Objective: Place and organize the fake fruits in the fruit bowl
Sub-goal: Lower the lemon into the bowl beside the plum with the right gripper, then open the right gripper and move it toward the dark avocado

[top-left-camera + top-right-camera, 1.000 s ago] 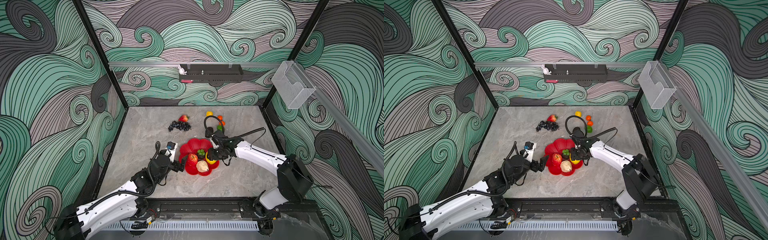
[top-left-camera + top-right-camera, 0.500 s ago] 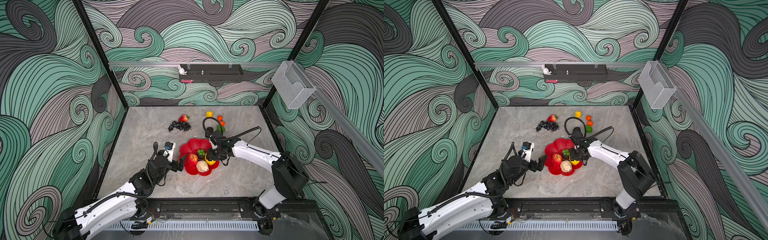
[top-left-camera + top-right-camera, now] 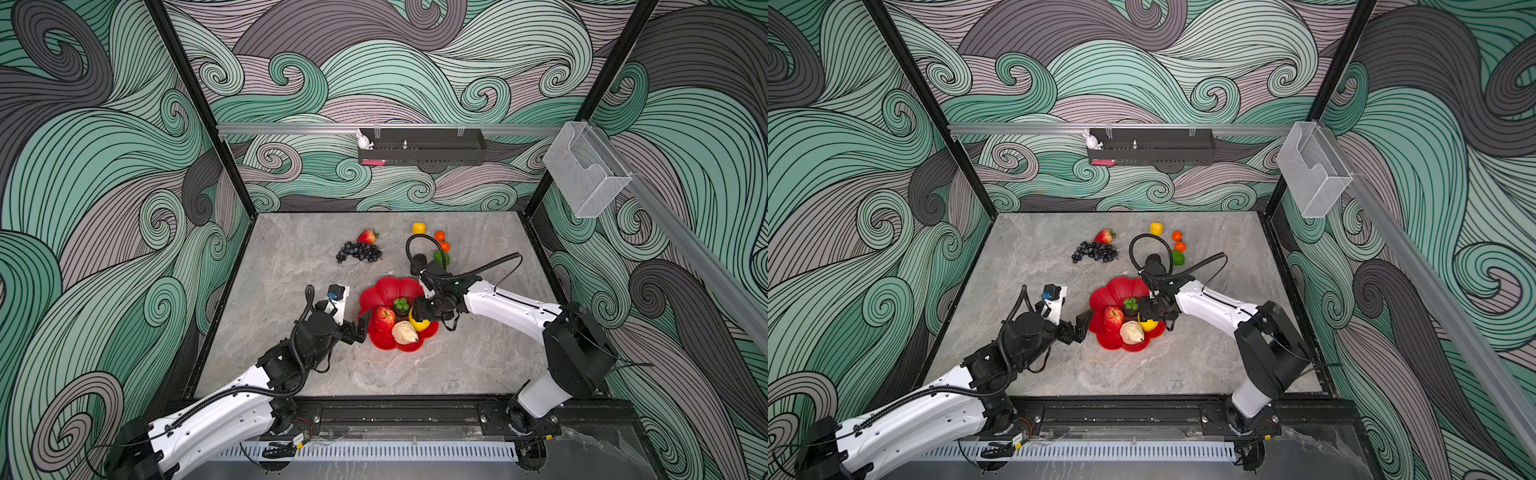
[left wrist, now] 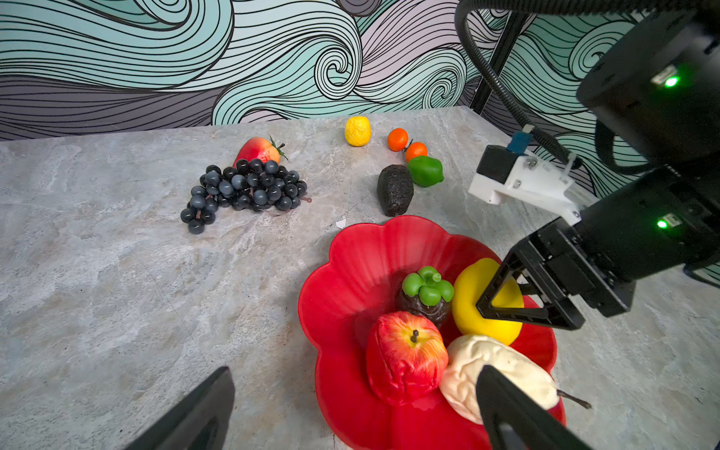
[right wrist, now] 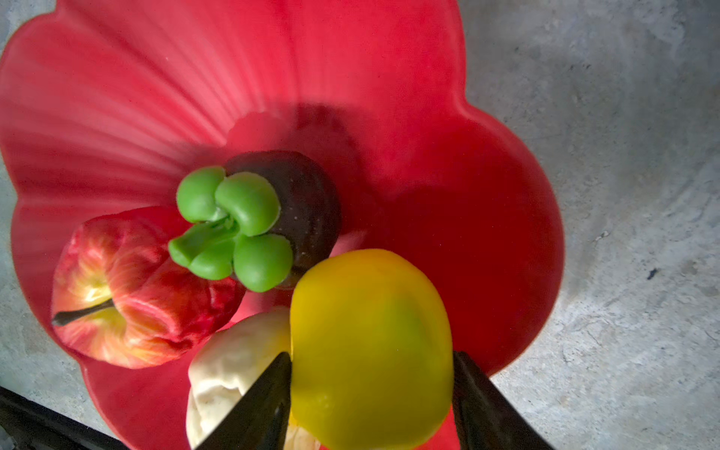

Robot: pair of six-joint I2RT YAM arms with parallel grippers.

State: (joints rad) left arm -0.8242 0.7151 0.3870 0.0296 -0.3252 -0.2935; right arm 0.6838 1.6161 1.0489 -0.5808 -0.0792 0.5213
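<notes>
Four fruits lie in the red fruit bowl [image 3: 386,286], which sits on the grey bench [image 3: 291,270] toward its front, between the two arms: a red apple [image 3: 385,318], a dark round fruit [image 3: 401,306] with a green cap, a large yellow lemon [image 3: 420,326] and a beige pear [image 3: 404,332]. All four crowd the near half of the bowl. Apple and pear touch at the front, and the capped fruit sits behind them, near the middle. Right gripper [image 5: 372,358] reaches in over the bowl's right side, one finger on each side of the large yellow lemon, which rests in the bowl against the pear. In the right wrist view both fingers sit right at its skin; whether they press it or stand just clear, I cannot tell. Left gripper [image 3: 360,326] is raised beside the bowl's left rim, jaws spread wide and empty. Outside the bowl, toward the back wall: dark grapes [image 3: 360,252] with a strawberry [image 3: 367,236] touching their far side. Well apart to their right is a loose cluster of small lemon [image 3: 419,227], two oranges [image 3: 439,236], green lime [image 3: 443,257] and dark avocado [image 4: 394,189]. The avocado is just beside the lime and nearest the bowl.
</notes>
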